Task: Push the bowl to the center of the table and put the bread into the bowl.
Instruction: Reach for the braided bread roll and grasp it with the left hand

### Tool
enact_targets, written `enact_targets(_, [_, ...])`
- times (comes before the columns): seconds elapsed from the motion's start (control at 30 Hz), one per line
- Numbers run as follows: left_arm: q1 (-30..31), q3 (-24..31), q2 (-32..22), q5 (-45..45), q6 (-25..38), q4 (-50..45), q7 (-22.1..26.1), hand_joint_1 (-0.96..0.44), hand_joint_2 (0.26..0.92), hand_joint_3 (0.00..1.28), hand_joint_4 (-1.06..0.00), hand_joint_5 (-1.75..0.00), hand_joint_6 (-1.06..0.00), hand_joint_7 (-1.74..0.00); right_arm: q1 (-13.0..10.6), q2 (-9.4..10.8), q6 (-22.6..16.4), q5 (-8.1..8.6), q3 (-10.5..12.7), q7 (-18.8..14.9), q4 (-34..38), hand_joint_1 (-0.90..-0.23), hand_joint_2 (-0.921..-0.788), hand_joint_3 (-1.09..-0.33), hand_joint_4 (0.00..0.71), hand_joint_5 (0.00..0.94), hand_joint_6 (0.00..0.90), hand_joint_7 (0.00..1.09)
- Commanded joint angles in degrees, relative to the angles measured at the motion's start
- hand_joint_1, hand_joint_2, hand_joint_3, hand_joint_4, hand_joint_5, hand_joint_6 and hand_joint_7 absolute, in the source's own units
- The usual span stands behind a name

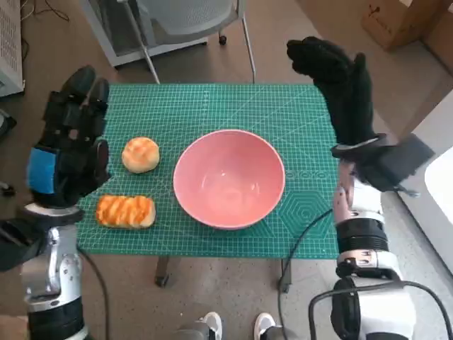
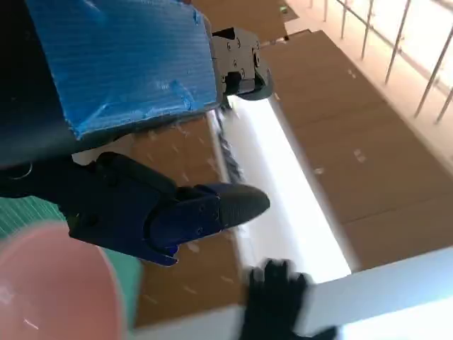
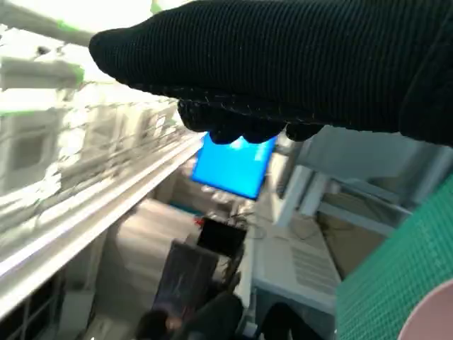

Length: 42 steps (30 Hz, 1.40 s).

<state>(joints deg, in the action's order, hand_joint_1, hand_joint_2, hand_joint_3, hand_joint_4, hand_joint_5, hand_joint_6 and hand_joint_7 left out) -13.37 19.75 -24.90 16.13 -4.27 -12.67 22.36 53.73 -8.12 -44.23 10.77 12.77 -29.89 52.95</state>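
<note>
So the pink bowl [image 1: 228,178] is sitting pretty much in the middle of the green cutting mat [image 1: 212,106] that covers the table, upright and with nothing in it. Two pieces of bread are off to its left side from the head camera: a round bun [image 1: 141,154] a little way from the bowl's rim, and a ridged golden loaf [image 1: 125,211] closer to the near edge of the mat, just below the bun. Neither one touches the bowl or the other. The left hand [image 1: 71,142], the one with the blue tape, hovers over the mat's left edge right beside the two breads, fingers pointing away from the robot and a bit spread, holding nothing as far as I can see. In its own wrist cam you get the taped back, a dark finger sticking out, and a blurry bit of the pink bowl in one corner. The right hand [image 1: 340,85] in the black glove is raised over the far right corner of the mat, well apart from the bowl, fingers held together and bent at the knuckles, nothing in it. Its wrist cam is mostly the room, with glove across the top, plus a sliver of mat and bowl rim. There's a chair [image 1: 191,28] past the far edge of the table, and somebody's shoes [image 1: 237,326] show at the near side.
</note>
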Motion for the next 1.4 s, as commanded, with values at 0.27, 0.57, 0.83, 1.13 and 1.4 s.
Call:
enact_targets(0.27, [10.5, 1.0, -16.2, -23.7, 4.0, -15.4, 2.2, -0.35, 0.702, 0.15, -0.10, -0.05, -0.01, -0.51, -3.3, -0.6, -0.8, 0.01, -1.7, 0.3, -2.8, -0.591, -0.921, -0.567, 0.262, 0.009, 0.334, 0.03])
enact_targets(0.57, [12.5, -4.1, -22.6, -33.8, 24.6, -28.9, 11.3, 0.17, 0.679, 0.02, -0.08, 0.00, -0.17, -0.20, -3.0, -0.8, -1.2, -0.68, -2.4, 1.0, -1.9, -0.596, -0.921, -0.568, 0.266, 0.008, 0.342, 0.03])
enact_targets(0.83, [11.2, -8.9, -23.4, -37.2, 33.8, -33.2, 14.2, 0.30, 0.690, 0.01, -0.10, 0.00, -0.26, -0.08, -2.2, -0.6, -0.8, -0.27, -2.7, 0.9, -0.2, -0.600, -0.921, -0.567, 0.271, 0.008, 0.343, 0.03])
enact_targets(1.13, [9.8, -12.9, -23.2, -40.2, 37.7, -32.2, 14.8, 0.31, 0.694, 0.01, -0.10, 0.00, -0.28, -0.05, -1.9, -0.3, -0.9, 0.23, -3.0, 0.3, 0.5, -0.610, -0.921, -0.565, 0.272, 0.006, 0.341, 0.03])
enact_targets(1.4, [9.6, -16.1, -23.0, -42.5, 37.7, -28.9, 14.1, 0.28, 0.700, 0.01, -0.10, 0.00, -0.29, -0.03, -2.0, -0.3, -0.2, 0.79, -3.2, 0.0, 0.3, -0.610, -0.921, -0.566, 0.274, 0.005, 0.342, 0.03])
